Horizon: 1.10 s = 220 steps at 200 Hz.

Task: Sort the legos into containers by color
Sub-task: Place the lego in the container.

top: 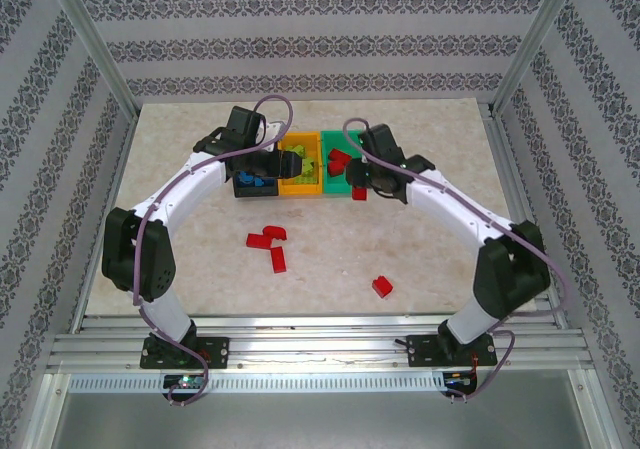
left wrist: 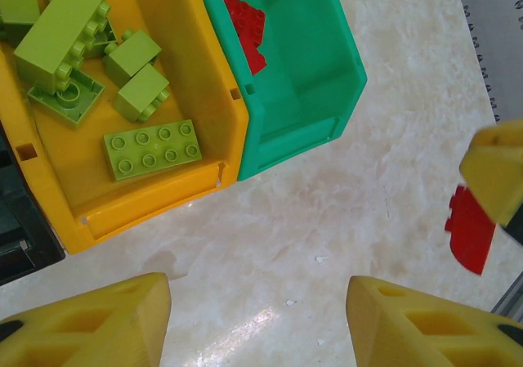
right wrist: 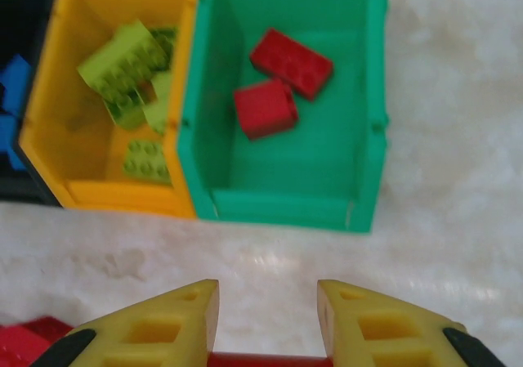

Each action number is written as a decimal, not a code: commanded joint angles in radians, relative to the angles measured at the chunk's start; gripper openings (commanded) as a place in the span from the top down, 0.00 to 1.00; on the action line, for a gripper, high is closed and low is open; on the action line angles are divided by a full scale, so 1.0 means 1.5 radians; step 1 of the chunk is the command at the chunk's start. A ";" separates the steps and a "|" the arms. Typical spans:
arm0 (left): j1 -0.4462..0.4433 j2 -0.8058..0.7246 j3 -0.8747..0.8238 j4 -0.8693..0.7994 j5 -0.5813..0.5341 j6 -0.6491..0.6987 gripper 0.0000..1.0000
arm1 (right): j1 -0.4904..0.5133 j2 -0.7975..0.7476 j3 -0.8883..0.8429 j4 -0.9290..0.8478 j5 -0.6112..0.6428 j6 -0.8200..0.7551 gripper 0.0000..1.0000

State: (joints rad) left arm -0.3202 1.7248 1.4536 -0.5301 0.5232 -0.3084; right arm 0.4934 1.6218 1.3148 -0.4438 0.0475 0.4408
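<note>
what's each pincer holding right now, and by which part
Right pincer is shut on a red lego, pinched by one edge; left pincer is empty.

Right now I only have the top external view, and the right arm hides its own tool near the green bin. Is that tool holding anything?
Observer: Yes. In the right wrist view the right tool is shut on a red brick. The brick's edge shows between the fingers, over the table just outside the green bin.
Operator: And the left tool, is it loaded too?
Observer: No. In the left wrist view its fingers stand apart, with bare table between them and nothing gripped.
</note>
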 commanded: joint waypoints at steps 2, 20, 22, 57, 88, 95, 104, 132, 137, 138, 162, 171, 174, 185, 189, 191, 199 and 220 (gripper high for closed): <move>0.006 -0.003 0.020 0.010 -0.002 0.004 0.41 | 0.002 0.050 0.077 0.005 -0.008 -0.032 0.69; 0.007 0.000 0.022 0.005 -0.010 0.008 0.41 | -0.004 0.093 0.132 0.005 -0.005 -0.045 0.69; 0.008 0.000 0.022 0.005 -0.010 0.008 0.41 | -0.005 0.099 0.139 0.005 -0.003 -0.047 0.69; 0.007 0.007 0.025 0.000 -0.007 0.012 0.41 | -0.039 0.201 0.249 0.005 -0.015 -0.075 0.68; 0.008 0.005 0.028 -0.005 -0.011 0.015 0.41 | -0.071 0.287 0.362 -0.037 -0.056 -0.088 0.61; 0.009 0.004 0.027 -0.005 -0.011 0.015 0.41 | -0.075 0.296 0.375 -0.047 -0.065 -0.091 0.59; 0.009 0.004 0.030 -0.006 -0.011 0.016 0.41 | -0.074 0.296 0.375 -0.053 -0.070 -0.095 0.58; 0.008 0.002 0.031 -0.008 -0.016 0.018 0.41 | -0.066 0.244 0.289 -0.015 -0.072 -0.087 0.56; 0.008 0.001 0.030 -0.007 -0.014 0.018 0.41 | -0.063 0.230 0.269 -0.010 -0.073 -0.087 0.56; 0.009 0.002 0.030 -0.007 -0.014 0.018 0.41 | -0.063 0.230 0.269 -0.010 -0.073 -0.087 0.56; 0.009 0.003 0.030 -0.006 -0.009 0.015 0.41 | -0.048 0.155 0.161 0.011 -0.077 -0.086 0.56; 0.009 0.002 0.030 -0.005 -0.007 0.013 0.41 | -0.041 0.122 0.114 0.015 -0.077 -0.090 0.56; 0.008 0.003 0.031 -0.005 -0.007 0.014 0.41 | -0.039 0.111 0.099 0.016 -0.078 -0.092 0.56; 0.010 0.004 0.031 -0.006 -0.003 0.013 0.41 | -0.031 0.069 0.039 0.014 -0.076 -0.097 0.56; 0.009 0.003 0.032 -0.006 -0.002 0.012 0.41 | -0.028 0.052 0.021 0.012 -0.074 -0.097 0.56; 0.009 0.004 0.033 -0.005 -0.001 0.013 0.41 | -0.027 0.045 0.007 0.010 -0.073 -0.097 0.56; 0.009 0.003 0.032 -0.006 0.000 0.012 0.41 | -0.022 0.010 -0.036 0.001 -0.072 -0.094 0.56; 0.010 0.002 0.031 -0.004 0.001 0.011 0.41 | -0.011 -0.093 -0.151 -0.025 -0.075 -0.084 0.55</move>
State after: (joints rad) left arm -0.3195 1.7260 1.4666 -0.5316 0.5152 -0.3004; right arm 0.4644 1.6276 1.2304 -0.4404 -0.0589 0.3138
